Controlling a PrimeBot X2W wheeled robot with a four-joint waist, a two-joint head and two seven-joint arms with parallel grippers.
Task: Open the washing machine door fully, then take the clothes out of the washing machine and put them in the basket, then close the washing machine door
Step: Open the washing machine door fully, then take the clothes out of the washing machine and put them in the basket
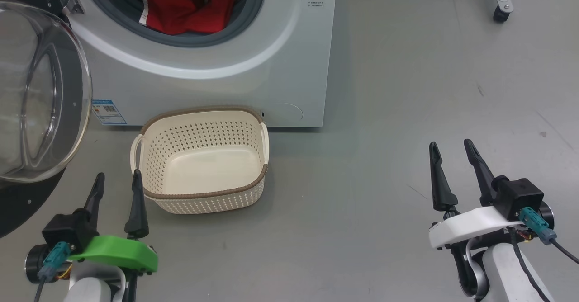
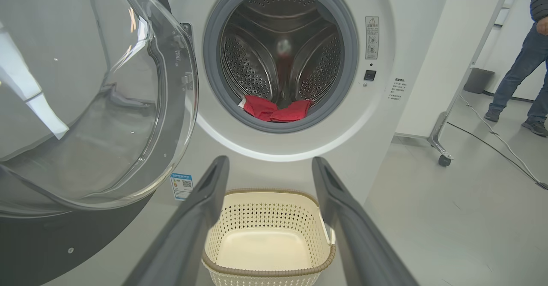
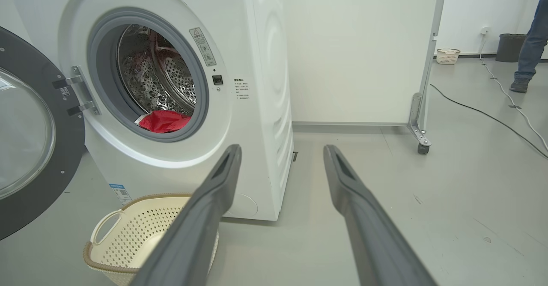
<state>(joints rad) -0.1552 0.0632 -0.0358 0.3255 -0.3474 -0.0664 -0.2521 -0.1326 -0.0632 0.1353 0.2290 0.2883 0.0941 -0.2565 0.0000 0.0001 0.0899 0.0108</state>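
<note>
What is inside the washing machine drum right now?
Red clothes lie bunched at the front bottom of the drum, against the grey door seal. Its other walls show bare perforated metal. Anything beneath the heap is covered.

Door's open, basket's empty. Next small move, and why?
Probably raise the left pincer toward the clothes at the front lip of the drum. The washing machine door stands wide open, the basket is empty, and this pincer is open, holding nothing, low beside the basket. Its wrist view looks straight into the drum.
</note>
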